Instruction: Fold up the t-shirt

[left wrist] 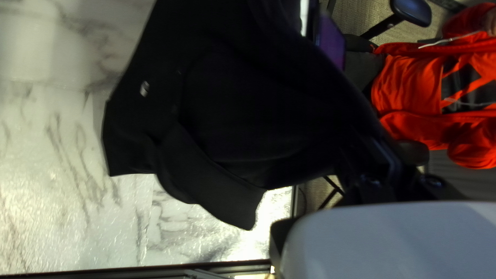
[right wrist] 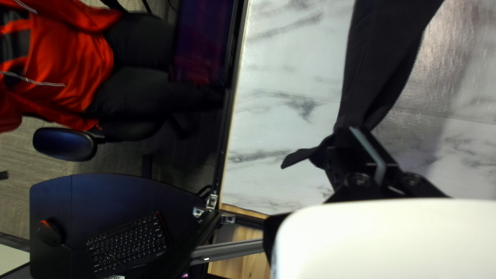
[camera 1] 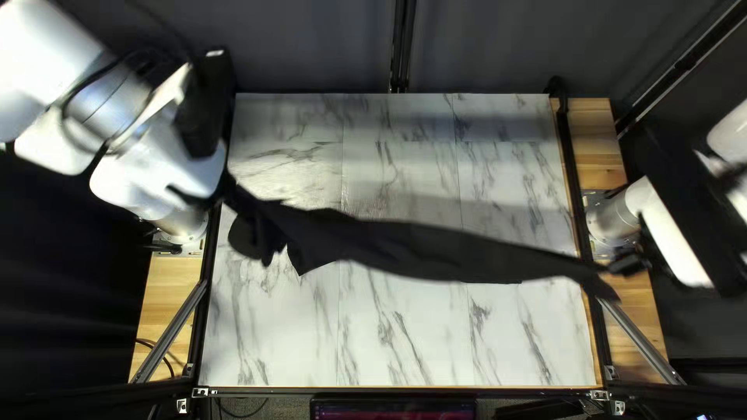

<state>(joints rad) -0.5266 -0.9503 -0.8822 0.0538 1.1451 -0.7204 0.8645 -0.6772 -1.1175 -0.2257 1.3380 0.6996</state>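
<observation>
A: What is the top left view showing?

B: A black t-shirt (camera 1: 436,253) is stretching in a long, narrow band across the marbled table (camera 1: 389,334). It is slanting from the left claw (camera 1: 218,193), near the table's left edge, to the right claw (camera 1: 615,268), at the right of the view. Near its left end, the cloth is bunching and dropping into loose folds. A dark curtain (camera 1: 311,47) is hanging behind the table's far edge.

A: And the left wrist view?

B: The left claw (left wrist: 364,150) is grasping the t-shirt. From there the cloth is spreading into broad folds, with two flaps showing against the table, and a small pale mark (left wrist: 144,89) is showing on it. Beyond the table, a person (left wrist: 413,82) is wearing a bright orange-red top.

A: What is the right wrist view showing?

B: The right claw (right wrist: 343,134) is pinching the t-shirt between its two fingers. A short tip is poking out beside them, while the rest is running ahead, narrow near the claw and widening farther away. The person is sitting beyond the table's edge, facing a screen (right wrist: 204,41). An armrest (right wrist: 64,144) is showing beside the person. Nearby, a dark side desk (right wrist: 103,196) is holding a keyboard (right wrist: 126,243) and a mouse (right wrist: 50,232).
</observation>
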